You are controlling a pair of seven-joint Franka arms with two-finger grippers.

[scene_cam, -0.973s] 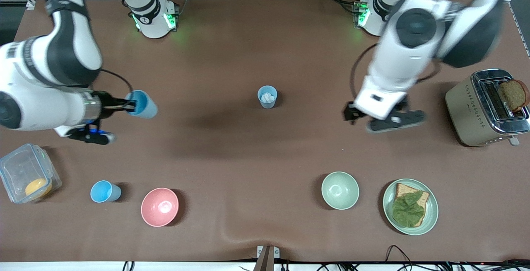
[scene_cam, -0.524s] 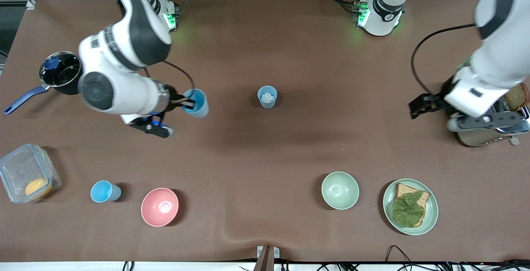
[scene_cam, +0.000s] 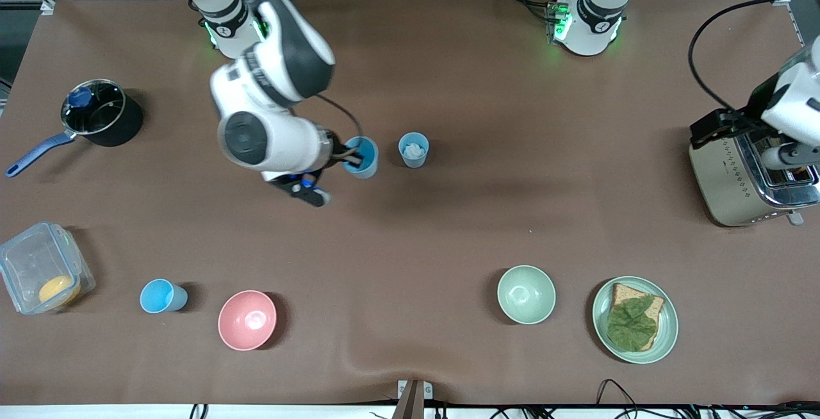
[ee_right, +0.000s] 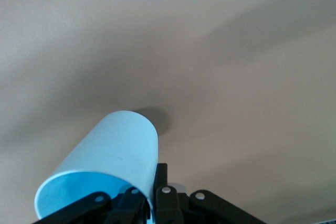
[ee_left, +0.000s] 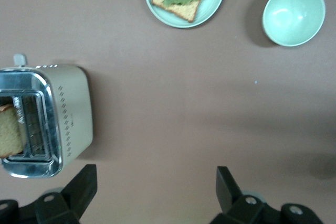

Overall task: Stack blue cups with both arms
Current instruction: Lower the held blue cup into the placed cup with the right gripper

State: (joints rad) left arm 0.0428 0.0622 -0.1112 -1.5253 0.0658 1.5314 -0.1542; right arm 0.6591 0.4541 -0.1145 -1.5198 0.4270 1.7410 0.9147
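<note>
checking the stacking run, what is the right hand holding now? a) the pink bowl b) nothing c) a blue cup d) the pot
c: the right hand is shut on the rim of a blue cup, carried in the air beside the other blue cup with white bits; the right wrist view shows the same cup pinched at its rim.

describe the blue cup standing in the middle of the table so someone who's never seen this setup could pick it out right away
Start at the middle of the brown table, beside the right gripper, which holds a brighter blue plastic cup over the table. The dull grey-blue tapered plastic cup stands upright there. Alone among the three blue cups, it has white bits inside; the sky-blue cup by the pink bowl looks empty.
</note>
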